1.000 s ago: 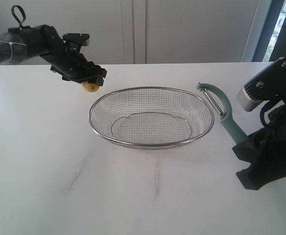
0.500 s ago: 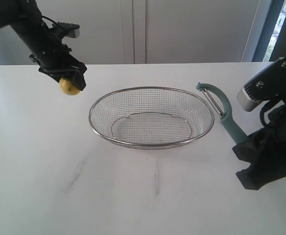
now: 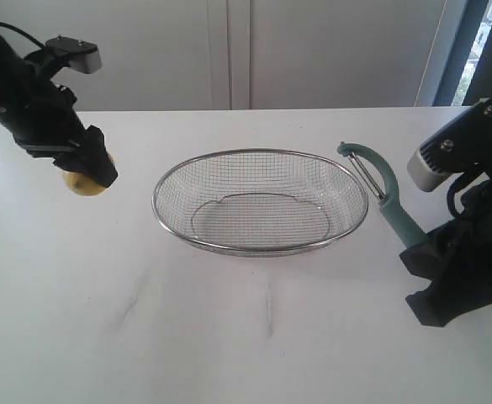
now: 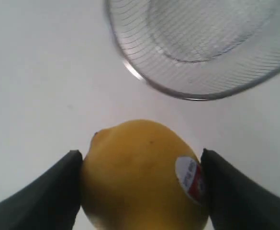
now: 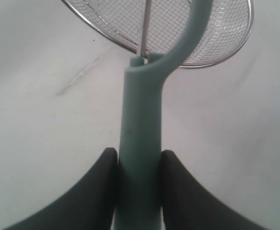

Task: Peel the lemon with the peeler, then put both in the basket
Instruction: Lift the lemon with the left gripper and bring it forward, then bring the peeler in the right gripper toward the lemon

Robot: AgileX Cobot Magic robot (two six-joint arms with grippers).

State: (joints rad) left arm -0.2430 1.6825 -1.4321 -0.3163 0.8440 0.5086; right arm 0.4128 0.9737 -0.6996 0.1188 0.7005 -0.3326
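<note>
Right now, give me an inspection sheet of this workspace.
surface: white table, faint dark scuffs near the front.
lemon: clamped in the left claw, left of the basket; visible skin whole, sticker on.
peeler: roughly upright in the right claw, head up, beside the basket.
basket: mid-table, empty.
clutter: nothing seen.
claws: each closed on its thing.
cables: thin black cable by the left arm.
surroundings: pale cabinet doors behind, window far right.

The lemon [image 3: 82, 185] is mostly hidden behind the left tool [image 3: 92, 172] (sticker [image 4: 191, 176] print blurred).
</note>
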